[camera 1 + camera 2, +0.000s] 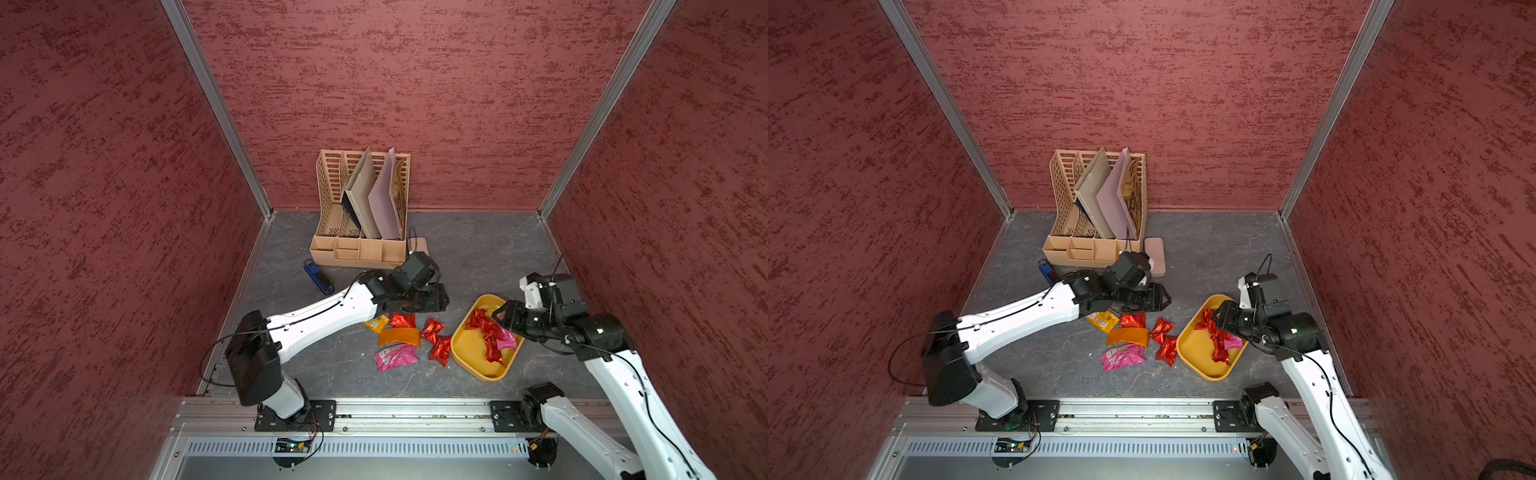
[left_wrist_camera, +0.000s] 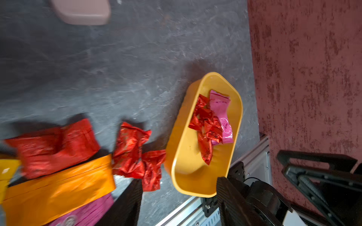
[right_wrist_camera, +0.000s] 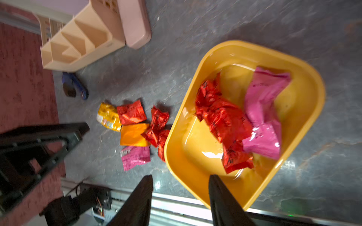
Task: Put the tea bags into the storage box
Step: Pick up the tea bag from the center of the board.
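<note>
The storage box (image 1: 469, 353) is a shallow yellow tray on the right of the table, also in the left wrist view (image 2: 176, 156) and the right wrist view (image 3: 195, 156). In it lie several red tea bags (image 1: 486, 332) and a pink one (image 3: 262, 109). To the tray's left, loose tea bags lie together on the table: yellow (image 1: 376, 323), red (image 1: 402, 320), orange (image 1: 399, 336), pink (image 1: 395, 356) and two more red (image 1: 436, 340). My left gripper (image 2: 179, 181) hangs open and empty just behind these packets (image 1: 432, 301). My right gripper (image 3: 181, 176) is open and empty above the tray's right side (image 1: 503, 318).
A beige slotted file organiser (image 1: 361, 212) with folders stands at the back wall. A flat pink case (image 1: 1154, 255) lies beside it and a blue stapler (image 1: 318, 277) in front of it to the left. Red walls enclose three sides; an aluminium rail (image 1: 374, 409) runs along the front.
</note>
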`<state>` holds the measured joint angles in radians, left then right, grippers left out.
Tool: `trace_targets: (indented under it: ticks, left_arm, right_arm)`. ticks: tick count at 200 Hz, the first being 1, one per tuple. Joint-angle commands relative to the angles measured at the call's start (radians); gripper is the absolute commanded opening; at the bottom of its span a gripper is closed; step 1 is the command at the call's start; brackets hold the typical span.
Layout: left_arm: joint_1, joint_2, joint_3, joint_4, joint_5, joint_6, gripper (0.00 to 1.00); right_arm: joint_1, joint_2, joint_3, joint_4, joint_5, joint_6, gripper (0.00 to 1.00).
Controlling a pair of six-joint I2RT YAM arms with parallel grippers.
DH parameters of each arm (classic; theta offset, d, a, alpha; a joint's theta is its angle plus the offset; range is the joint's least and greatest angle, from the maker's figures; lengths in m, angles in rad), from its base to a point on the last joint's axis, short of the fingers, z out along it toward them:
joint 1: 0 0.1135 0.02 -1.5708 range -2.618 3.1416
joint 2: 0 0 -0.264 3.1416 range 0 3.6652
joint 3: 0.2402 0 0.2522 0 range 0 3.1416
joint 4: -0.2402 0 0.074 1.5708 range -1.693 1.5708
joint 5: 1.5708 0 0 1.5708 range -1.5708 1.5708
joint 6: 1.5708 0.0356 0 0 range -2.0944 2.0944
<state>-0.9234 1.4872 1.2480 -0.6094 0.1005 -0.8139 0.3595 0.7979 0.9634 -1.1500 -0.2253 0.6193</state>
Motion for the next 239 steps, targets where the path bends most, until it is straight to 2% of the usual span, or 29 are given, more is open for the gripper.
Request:
trace_targets:
  ticks: [1, 21, 47, 78, 97, 119, 173, 204, 239]
  left_arm:
    - [0.044, -0.117, -0.132, -0.006, -0.009, -0.017, 0.64]
    - [0.112, -0.260, -0.248, -0.040, 0.011, -0.014, 0.65]
    - [0.214, -0.428, -0.364, -0.091, 0.062, 0.006, 0.67]
    - [0.311, -0.545, -0.453, -0.151, 0.121, 0.065, 0.67]
    - [0.343, -0.587, -0.487, -0.193, 0.154, 0.071, 0.67]
    - [0.350, -0.647, -0.521, -0.216, 0.157, 0.072, 0.67]
    - [0.377, -0.722, -0.599, -0.250, 0.126, 0.046, 0.67]
    - [0.377, -0.760, -0.606, -0.281, 0.100, 0.023, 0.67]
    - [0.379, -0.826, -0.635, -0.297, 0.087, -0.020, 0.67]
  right_arm:
    - [0.194, 0.017, -0.020, -0.014, 0.137, 0.201, 0.51]
    - [0.406, 0.099, -0.010, 0.020, 0.232, 0.338, 0.53]
    - [0.653, 0.308, 0.094, 0.052, 0.345, 0.465, 0.54]
    - [0.794, 0.583, 0.226, 0.032, 0.405, 0.559, 0.54]
    - [0.822, 0.651, 0.227, 0.049, 0.428, 0.641, 0.56]
    - [0.829, 0.653, 0.193, 0.070, 0.451, 0.706, 0.57]
    - [0.828, 0.763, 0.139, 0.210, 0.414, 0.680, 0.58]
    - [0.829, 0.765, 0.087, 0.155, 0.456, 0.776, 0.55]
    - [0.799, 0.768, 0.031, 0.183, 0.461, 0.762, 0.55]
